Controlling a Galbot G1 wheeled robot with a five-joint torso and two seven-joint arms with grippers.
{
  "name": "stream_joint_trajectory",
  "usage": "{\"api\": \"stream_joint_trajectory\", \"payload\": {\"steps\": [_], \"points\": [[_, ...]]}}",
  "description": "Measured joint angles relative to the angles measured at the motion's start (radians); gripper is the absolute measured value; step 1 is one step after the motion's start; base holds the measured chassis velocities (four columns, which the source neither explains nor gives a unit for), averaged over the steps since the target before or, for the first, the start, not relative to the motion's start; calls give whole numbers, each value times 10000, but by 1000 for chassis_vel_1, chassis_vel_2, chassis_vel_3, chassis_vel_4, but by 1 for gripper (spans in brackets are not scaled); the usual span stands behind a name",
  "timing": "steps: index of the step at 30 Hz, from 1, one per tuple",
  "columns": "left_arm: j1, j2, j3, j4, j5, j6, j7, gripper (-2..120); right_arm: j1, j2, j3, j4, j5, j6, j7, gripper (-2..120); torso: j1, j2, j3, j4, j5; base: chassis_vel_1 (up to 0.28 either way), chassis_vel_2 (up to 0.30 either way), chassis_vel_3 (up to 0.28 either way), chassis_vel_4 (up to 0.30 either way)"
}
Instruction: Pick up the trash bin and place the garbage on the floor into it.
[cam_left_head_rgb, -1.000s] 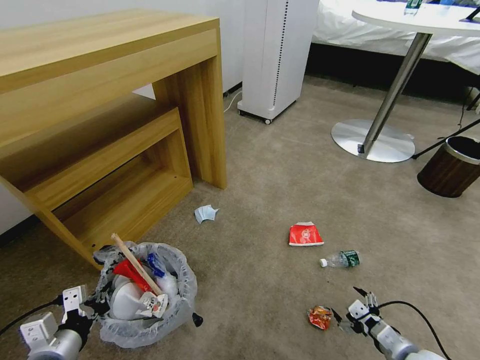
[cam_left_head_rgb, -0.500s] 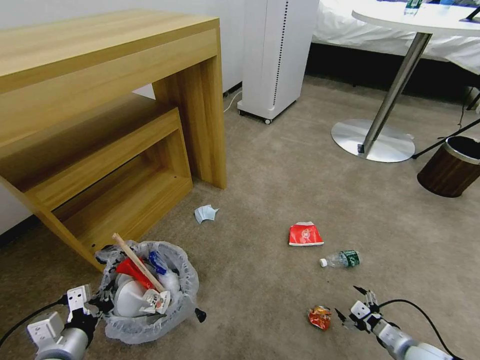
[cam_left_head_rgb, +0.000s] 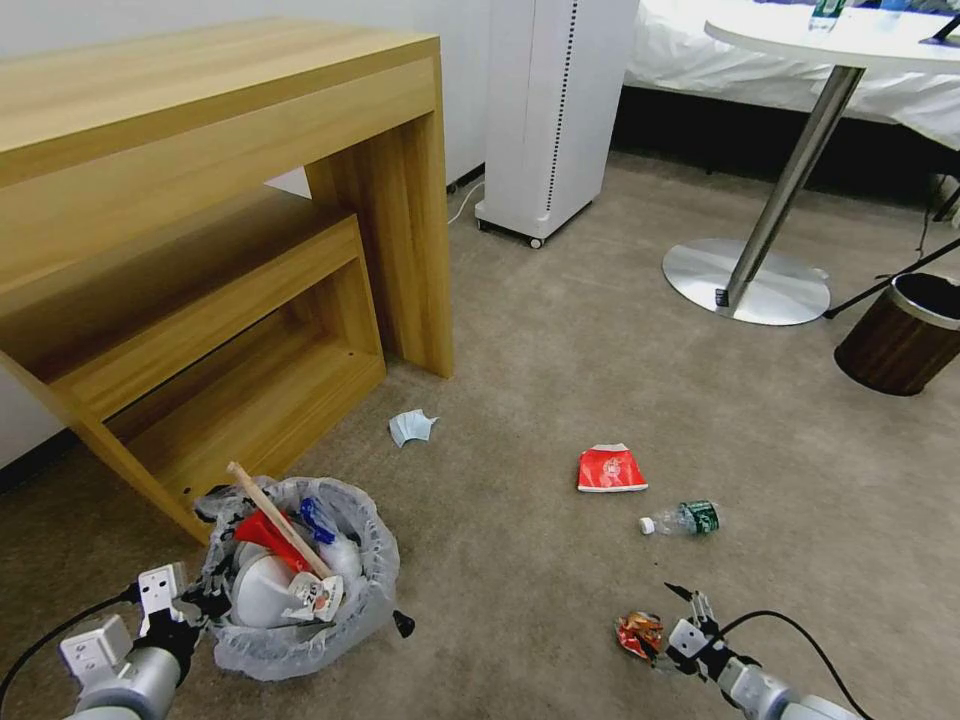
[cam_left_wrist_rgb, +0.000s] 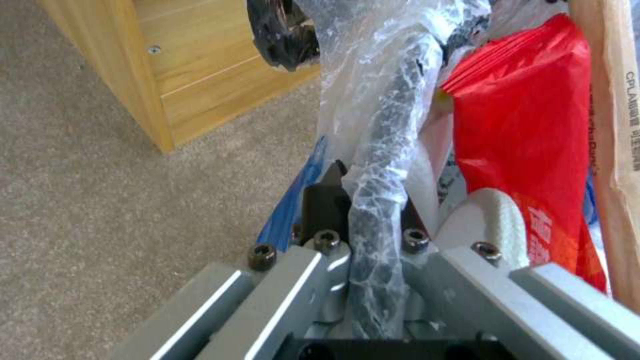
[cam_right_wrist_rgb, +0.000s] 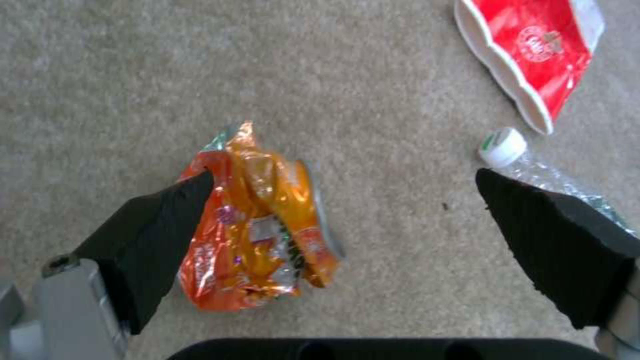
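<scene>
Trash bin (cam_left_head_rgb: 300, 640) is showing a crinkly, glossy translucent plastic liner over a black rim. Left gripper (cam_left_wrist_rgb: 370, 220) is showing brushed silver metal with black bolts, its jaws clamped on that rim. Right gripper (cam_right_wrist_rgb: 347, 220) pads are looking like matt black ribbed rubber, spread wide. Orange packet (cam_right_wrist_rgb: 263, 225) is gleaming like crumpled foil. Floor (cam_left_head_rgb: 600, 350) is reading as matt short-pile carpet. At 12 o'clock of the packet, red wrapper (cam_left_head_rgb: 611, 468) is shining; clear bottle (cam_left_head_rgb: 685, 518) is glossy plastic.
</scene>
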Motion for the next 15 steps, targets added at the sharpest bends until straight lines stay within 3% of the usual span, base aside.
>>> {"api": "stream_joint_trajectory", "payload": {"steps": [9,15], "points": [[38,-26,-16,-6,-8,-50,-5,1,487,607,-589,-575,4,10,72,92,0,0,0,2,1,0,0,0,0],[60,-28,-23,-33,-8,-56,-7,1,155,683,-399,-682,-52,76,100,88,0,0,0,1,1,0,0,0,0]]}}
